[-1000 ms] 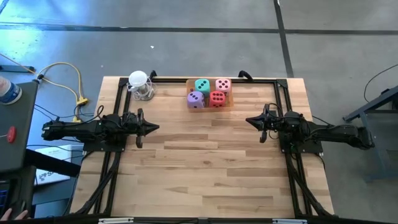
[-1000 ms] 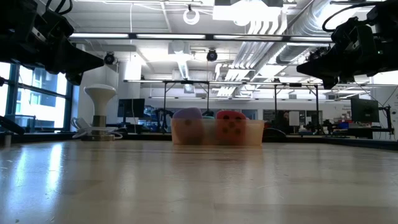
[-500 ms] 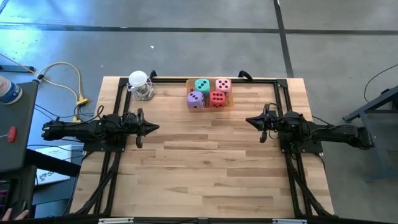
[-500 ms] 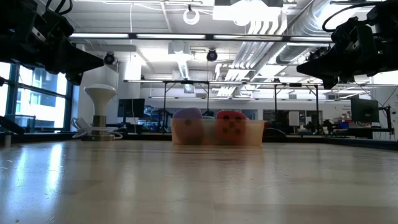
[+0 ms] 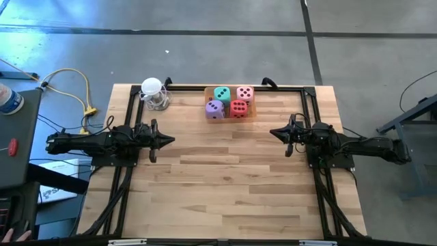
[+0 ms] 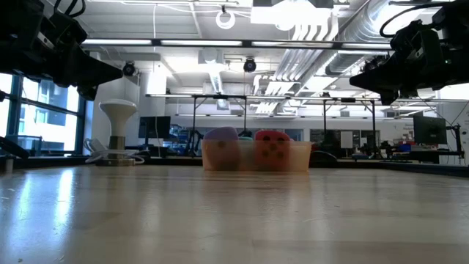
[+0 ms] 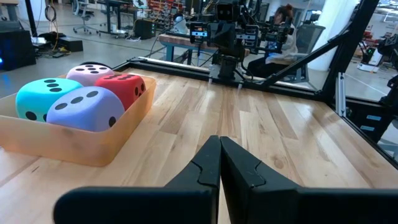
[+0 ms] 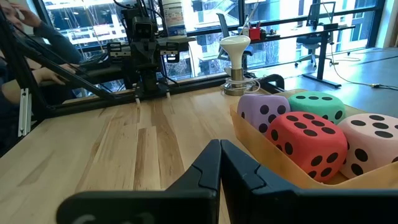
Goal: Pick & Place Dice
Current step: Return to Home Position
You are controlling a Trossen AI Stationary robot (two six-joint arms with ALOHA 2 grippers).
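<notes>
Several dice sit in a shallow orange tray [image 5: 249, 117] at the table's far middle: teal [image 5: 222, 94], pink [image 5: 245, 93], purple [image 5: 215, 108] and red [image 5: 238, 108]. The left wrist view shows them too: purple [image 7: 87, 109], teal [image 7: 40, 96], red [image 7: 121, 87], pink [image 7: 90, 71]. My left gripper [image 5: 172, 140] hovers shut at the table's left, pointing level toward the middle. My right gripper [image 5: 272, 133] hovers shut at the right, facing it. Neither touches anything.
A white lamp-like stand [image 5: 153, 93] with a coiled cable is at the far left of the table. Black frame rails [image 5: 287, 86] run along the table's far and side edges. Bare wood [image 5: 225, 178] lies between the arms and toward the near edge.
</notes>
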